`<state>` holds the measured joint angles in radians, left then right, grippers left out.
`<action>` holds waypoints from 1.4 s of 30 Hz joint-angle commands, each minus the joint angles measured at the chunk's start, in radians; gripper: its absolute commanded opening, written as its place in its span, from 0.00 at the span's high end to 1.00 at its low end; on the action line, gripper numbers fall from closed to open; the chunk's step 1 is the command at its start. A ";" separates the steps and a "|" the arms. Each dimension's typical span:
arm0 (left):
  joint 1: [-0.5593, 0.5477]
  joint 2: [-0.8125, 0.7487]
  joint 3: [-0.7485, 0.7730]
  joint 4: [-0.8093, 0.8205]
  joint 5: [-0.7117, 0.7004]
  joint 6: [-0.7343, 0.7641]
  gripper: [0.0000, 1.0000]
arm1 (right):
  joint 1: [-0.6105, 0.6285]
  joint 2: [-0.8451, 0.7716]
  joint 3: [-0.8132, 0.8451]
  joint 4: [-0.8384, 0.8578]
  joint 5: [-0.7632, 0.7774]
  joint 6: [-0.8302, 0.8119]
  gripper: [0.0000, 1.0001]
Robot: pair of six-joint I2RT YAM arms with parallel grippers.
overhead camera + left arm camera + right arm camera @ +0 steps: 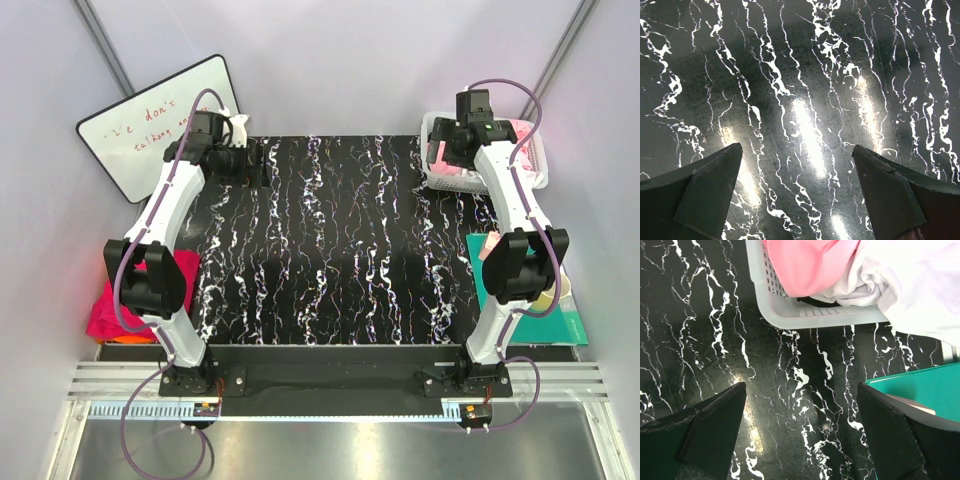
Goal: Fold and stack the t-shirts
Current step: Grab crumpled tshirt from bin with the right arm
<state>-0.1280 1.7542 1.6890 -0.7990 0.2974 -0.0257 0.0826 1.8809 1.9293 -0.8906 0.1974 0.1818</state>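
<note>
A pink t-shirt (pixel 810 265) and a white t-shirt (pixel 910 285) lie bunched in the white mesh basket (pixel 790 315) at the table's far right; pink cloth (pixel 520 135) shows there from above. A magenta-red t-shirt (pixel 110 300) lies on the table's front left corner, partly hidden by the left arm. My right gripper (pixel 801 387) is open and empty, over the black marbled table just in front of the basket (pixel 447 150). My left gripper (pixel 795 150) is open and empty over bare table at the far left (pixel 258 163).
A teal mat (pixel 540 300) lies at the right edge and also shows in the right wrist view (pixel 920 390). A whiteboard (pixel 150 120) leans at the back left. A bit of orange (pixel 494 240) shows under the magenta-red t-shirt. Grey walls enclose the table.
</note>
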 commanded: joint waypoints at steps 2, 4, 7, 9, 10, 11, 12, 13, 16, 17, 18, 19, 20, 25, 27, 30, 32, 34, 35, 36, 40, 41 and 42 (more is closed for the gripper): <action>-0.001 -0.050 0.041 0.027 -0.011 0.020 0.01 | 0.017 -0.022 0.049 0.035 -0.056 0.004 0.00; -0.002 -0.051 0.035 0.027 0.037 0.049 0.01 | 0.022 -0.013 0.062 0.035 -0.073 -0.004 0.00; -0.007 -0.036 0.043 0.018 0.013 0.041 0.01 | 0.029 0.010 0.086 0.033 -0.091 -0.016 0.00; -0.007 -0.021 0.058 0.012 -0.001 0.038 0.01 | 0.032 0.029 0.114 0.027 -0.096 -0.025 0.00; -0.007 -0.016 0.069 0.004 -0.016 0.038 0.01 | 0.039 0.037 0.126 0.024 -0.090 -0.033 0.00; -0.007 -0.007 0.074 0.001 -0.021 0.040 0.01 | 0.040 0.052 0.152 0.019 -0.073 -0.041 0.00; -0.007 -0.004 0.078 -0.003 -0.027 0.035 0.01 | 0.040 0.060 0.166 0.019 -0.058 -0.047 0.00; -0.007 -0.001 0.084 -0.003 -0.027 0.035 0.01 | 0.042 0.066 0.183 0.016 -0.044 -0.062 0.00; -0.007 0.007 0.083 -0.003 -0.021 0.030 0.01 | 0.042 0.110 0.272 0.005 0.023 -0.093 0.00; -0.007 0.011 0.083 -0.003 -0.018 0.032 0.01 | 0.037 0.141 0.330 -0.008 0.069 -0.093 0.00; -0.007 0.013 0.080 -0.003 -0.015 0.032 0.01 | 0.039 0.156 0.358 -0.013 0.095 -0.093 0.00; -0.007 0.019 0.077 -0.003 -0.012 0.030 0.01 | 0.039 0.174 0.382 -0.018 0.155 -0.091 0.00; -0.007 0.025 0.077 -0.003 -0.009 0.030 0.01 | 0.036 0.202 0.425 -0.027 0.183 -0.091 0.00; -0.007 0.045 0.078 -0.003 0.028 0.030 0.01 | -0.046 0.329 0.600 -0.115 0.141 -0.023 0.00; -0.007 0.051 0.072 -0.003 0.048 0.029 0.01 | -0.163 0.377 0.663 -0.158 0.044 0.086 0.00; -0.007 0.057 0.049 0.004 0.066 0.029 0.01 | -0.306 0.440 0.711 -0.183 -0.182 0.182 0.06; -0.007 0.060 0.038 0.014 0.074 0.000 0.01 | -0.328 0.481 0.753 -0.194 -0.196 0.167 0.07; -0.007 0.073 0.031 0.018 0.094 -0.005 0.01 | -0.342 0.510 0.790 -0.197 -0.184 0.124 0.03; -0.007 0.076 0.029 0.023 0.100 -0.008 0.01 | -0.342 0.517 0.797 -0.203 -0.173 0.108 0.01; -0.007 0.080 0.032 0.023 0.109 -0.010 0.01 | -0.342 0.523 0.800 -0.205 -0.159 0.082 0.00; -0.007 0.117 0.043 0.026 0.129 -0.016 0.01 | -0.346 0.563 0.763 -0.222 -0.151 0.065 0.00; -0.007 0.122 0.047 0.026 0.137 -0.017 0.01 | -0.346 0.572 0.760 -0.225 -0.157 0.064 0.00; -0.007 0.132 0.057 0.026 0.140 -0.017 0.01 | -0.346 0.587 0.760 -0.231 -0.167 0.067 0.02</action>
<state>-0.1322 1.8557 1.7233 -0.8062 0.3836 -0.0277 -0.3054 2.4428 2.6614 -1.0962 0.0822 0.2718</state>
